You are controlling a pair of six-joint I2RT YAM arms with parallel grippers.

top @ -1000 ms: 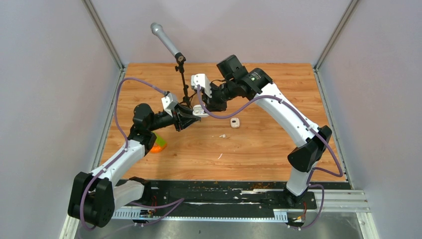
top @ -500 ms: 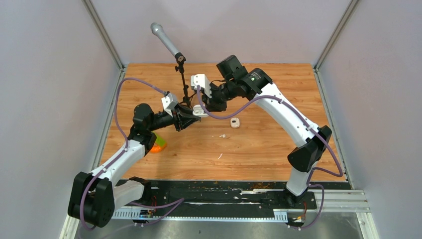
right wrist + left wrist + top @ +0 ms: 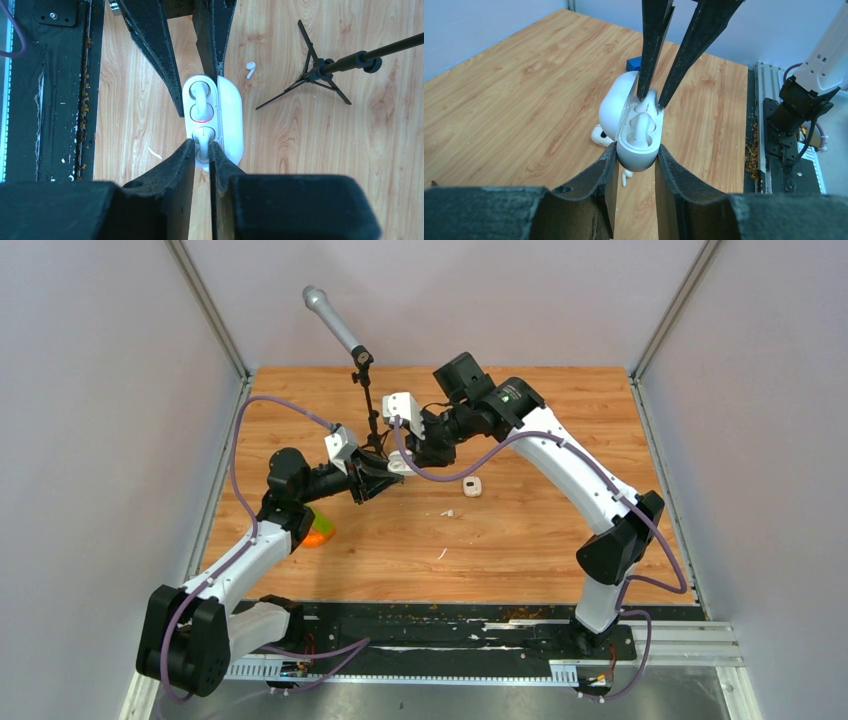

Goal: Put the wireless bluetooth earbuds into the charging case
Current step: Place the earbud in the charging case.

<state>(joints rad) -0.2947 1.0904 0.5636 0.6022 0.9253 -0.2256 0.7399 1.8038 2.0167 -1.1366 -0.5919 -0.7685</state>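
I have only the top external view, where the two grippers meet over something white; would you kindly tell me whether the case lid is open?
Observer: Yes. In the left wrist view the charging case, clamped in the left gripper, stands open with its lid swung back.
Operator: Thank you. Is any earbud seated?
Observer: One earbud lies in the well nearer the left gripper.
Operator: And the other one?
Observer: The second earbud sits in the other well, with the right gripper fingers close on either side; whether they pinch it is unclear.
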